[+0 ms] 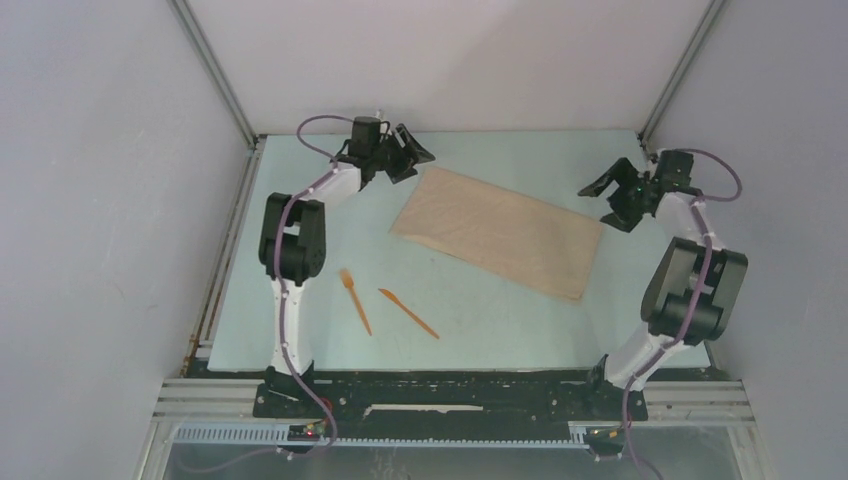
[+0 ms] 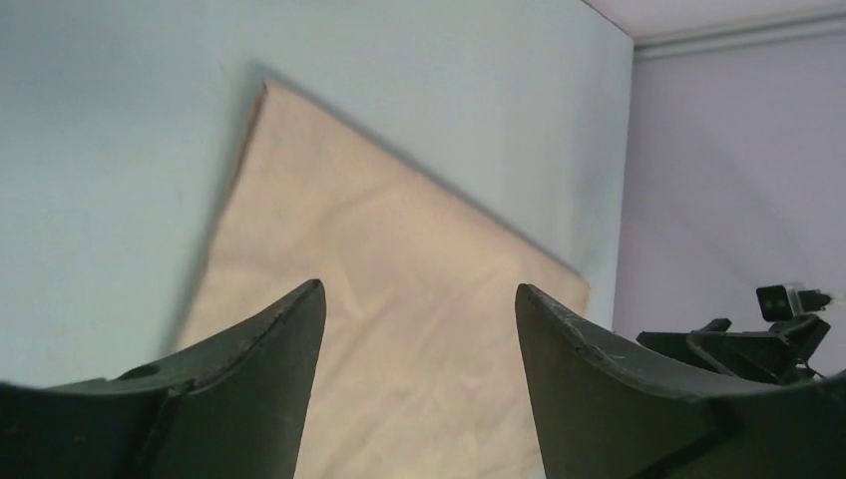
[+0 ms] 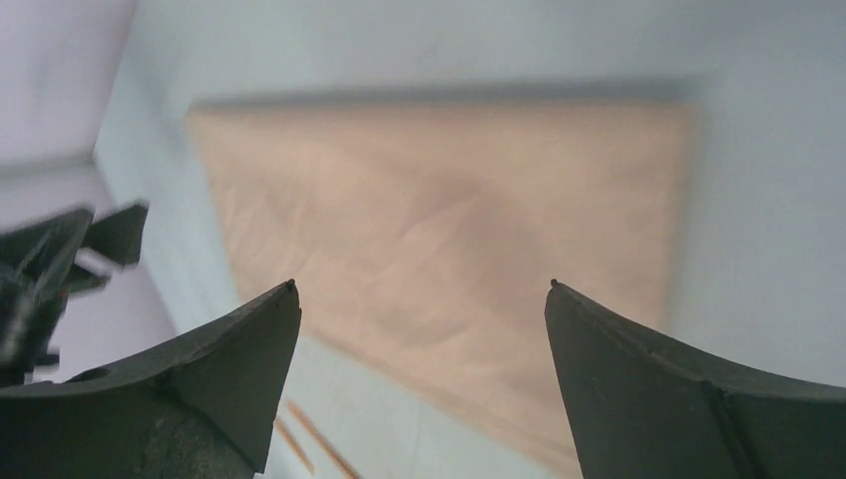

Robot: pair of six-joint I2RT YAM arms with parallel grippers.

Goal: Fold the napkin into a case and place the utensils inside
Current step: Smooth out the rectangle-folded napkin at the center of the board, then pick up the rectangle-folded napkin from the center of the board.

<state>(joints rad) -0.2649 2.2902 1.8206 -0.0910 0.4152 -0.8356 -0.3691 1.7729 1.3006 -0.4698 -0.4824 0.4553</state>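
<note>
**Desk:** What have you got on the overhead?

**Operator:** I'm looking at a pale blue-green flat surface, boxed in by plain grey-white walls, with slim aluminium frame posts running up the far corners.

**Desk:** And the cloth?

**Operator:** The soft beige-tan cloth napkin lies flat as an oblong, slanted across the far middle of the surface. Its left end points to the far left and its right end sits nearer me. I see light creases in both wrist views, and the edges look straight.

**Desk:** Pincers?

**Operator:** My left pincer is just beside the napkin's far left corner, jaws spread fairly wide with only cloth showing between them. My right pincer is just off the right end, jaws spread very wide and gripping nothing.

**Desk:** Anything else down there?

**Operator:** The slim orange plastic fork and the pointed orange plastic knife lie side by side, near each other but not touching. They're on the near side, apart from the napkin. Open surface lies between them and the cloth.
</note>
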